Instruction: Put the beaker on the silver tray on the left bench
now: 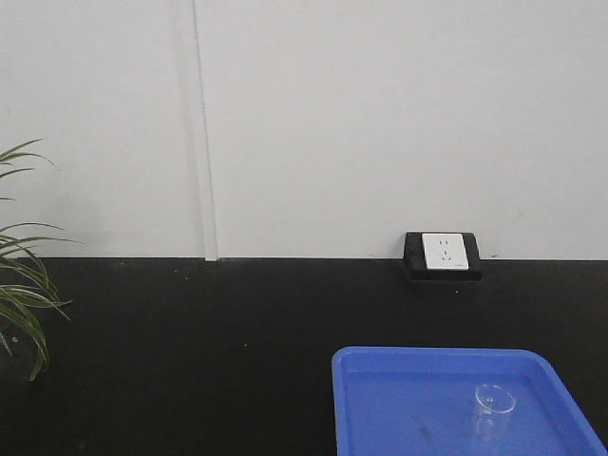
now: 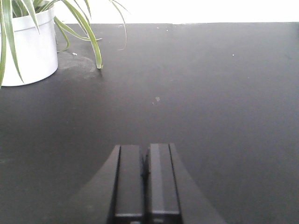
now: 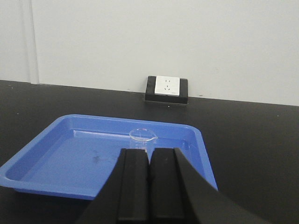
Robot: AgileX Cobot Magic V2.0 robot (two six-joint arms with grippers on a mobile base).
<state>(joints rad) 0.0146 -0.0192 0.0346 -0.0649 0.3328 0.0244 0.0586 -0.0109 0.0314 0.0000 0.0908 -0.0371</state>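
Inside the blue tray [image 1: 399, 399], in its right half and toward its far wall, you have the beaker [image 1: 494, 404] standing upright with its open rim up. It is clear glass, and nothing is touching it. The tray lies flat on the bench [image 1: 190, 351], whose black top runs back to the white wall [image 1: 380, 114].

On the near side of the tray, your right gripper [image 3: 150, 150] points across it. Its two black fingers [image 3: 134, 182] are pressed together with no gap, and they grip nothing. In the right wrist view the beaker's rim shows just beyond the fingertips, almost in line with them and apart from them. You cannot tell from that view how high the gripper sits above the tray.

Behind the tray, at the foot of the wall, sits a white socket [image 1: 444, 253] in a black housing.

Well to the left of the tray stands a plant [image 1: 19, 294] in a white pot [image 2: 28, 46]. Your left gripper [image 2: 145, 148] is over bare bench with that pot ahead and to its left. Its fingers are closed against each other too, with nothing between them.
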